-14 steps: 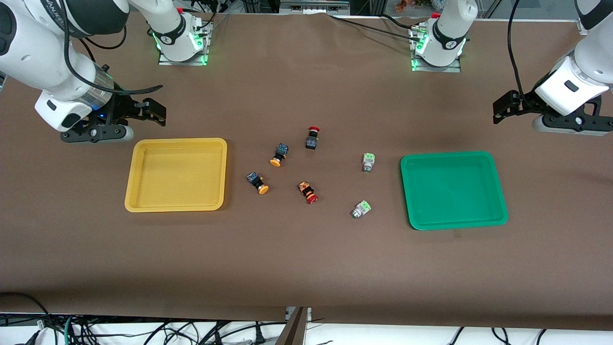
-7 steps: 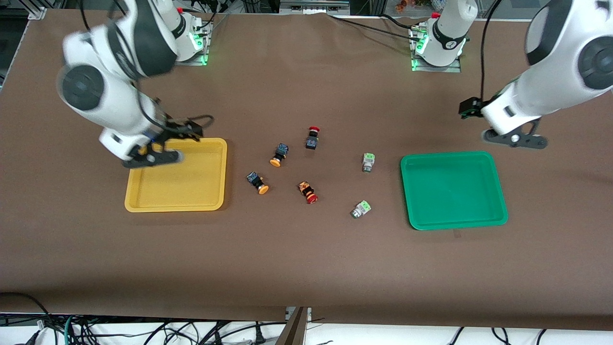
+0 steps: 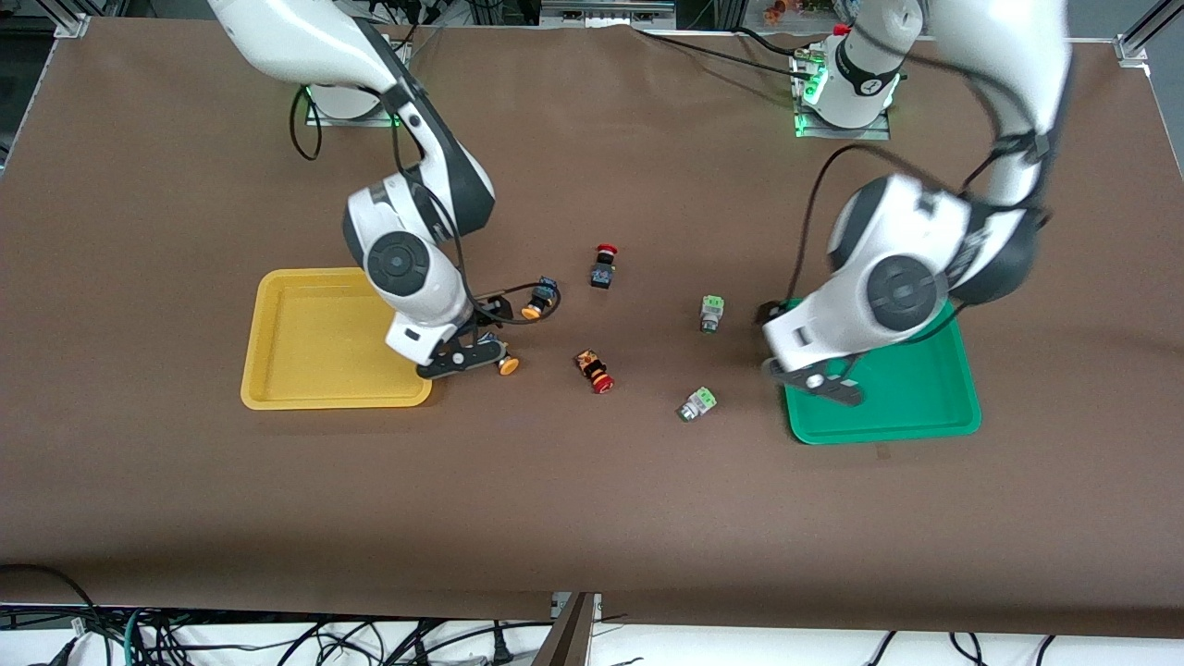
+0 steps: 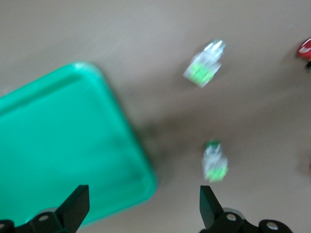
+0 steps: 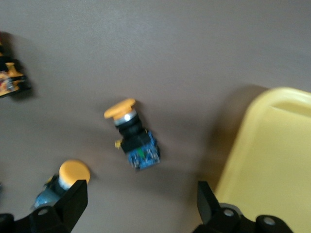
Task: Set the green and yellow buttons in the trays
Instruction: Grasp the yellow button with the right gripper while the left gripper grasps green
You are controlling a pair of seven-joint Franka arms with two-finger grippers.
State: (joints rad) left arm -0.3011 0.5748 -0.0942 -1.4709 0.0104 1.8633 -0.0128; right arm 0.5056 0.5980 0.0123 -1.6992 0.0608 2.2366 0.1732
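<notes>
Two yellow buttons lie on the table: one point(image 3: 538, 300) farther from the front camera, one point(image 3: 508, 366) nearer and partly hidden by my right gripper point(image 3: 467, 359). That gripper is open, low over the table between the yellow tray point(image 3: 305, 393) and this button. The right wrist view shows a yellow button point(image 5: 133, 138) ahead of the open right gripper point(image 5: 141, 208), another point(image 5: 65, 177) by one finger, and the yellow tray point(image 5: 272, 160). Two green buttons point(image 3: 710, 313) point(image 3: 696, 403) lie beside the green tray point(image 3: 888, 421). My left gripper point(image 3: 819, 381) is open over that tray's corner. The left wrist view shows the open left gripper point(image 4: 142, 204), the green tray point(image 4: 63, 145) and green buttons point(image 4: 205, 68) point(image 4: 215, 160).
Two red-capped switches lie among the buttons, one point(image 3: 602, 266) farther from the front camera, one point(image 3: 595, 370) nearer. One shows in the right wrist view point(image 5: 12, 77); a red cap point(image 4: 305, 47) shows in the left wrist view. Both trays hold nothing.
Both arms have swung in from the table's ends. My right gripper crossed the yellow tray to the nearer yellow button. My left gripper came down over the green tray's corner.
</notes>
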